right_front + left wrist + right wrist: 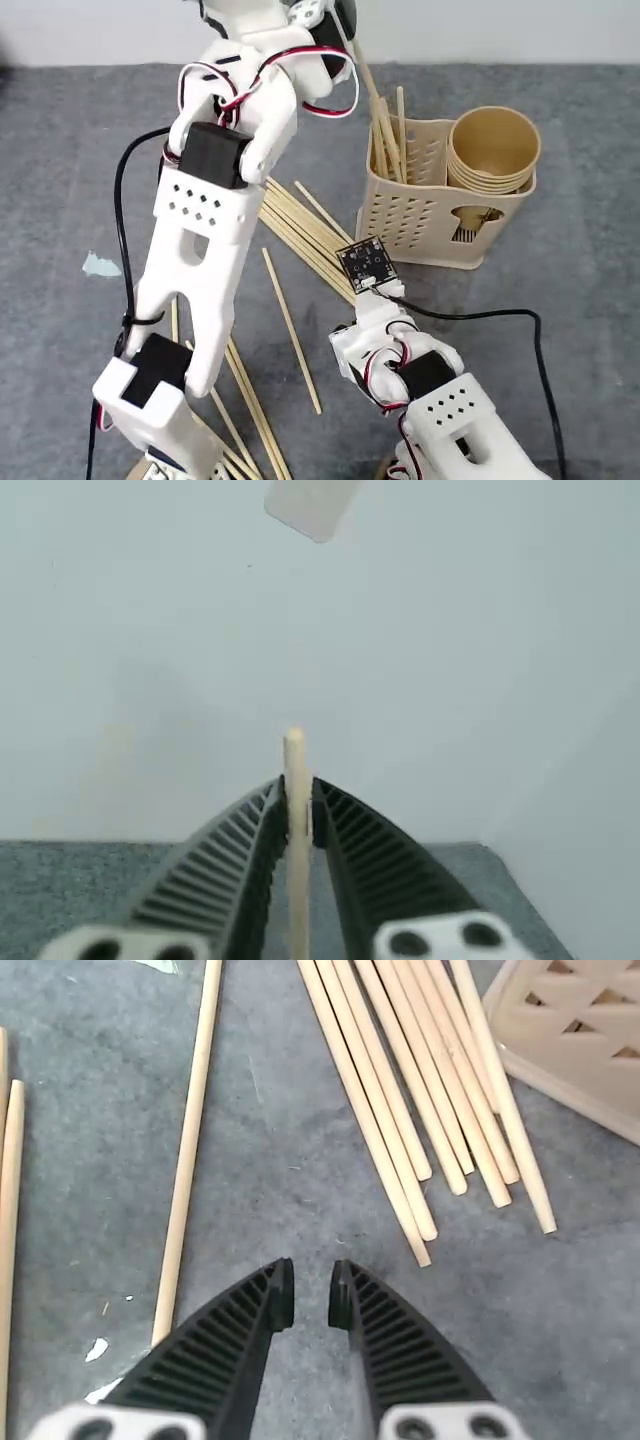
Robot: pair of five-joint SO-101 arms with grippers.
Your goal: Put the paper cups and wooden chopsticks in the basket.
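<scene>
Tally on the table
One basket [420, 225], one stack of paper cups [495, 140], about seven bundled chopsticks [410, 1070], several lone chopsticks [188, 1140].

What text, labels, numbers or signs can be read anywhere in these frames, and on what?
None can be read.
The basket, paper cups and chopsticks carry no print.
The small circuit board shows nothing legible, too small to tell.
The pale plate on the wall looks blank.
</scene>
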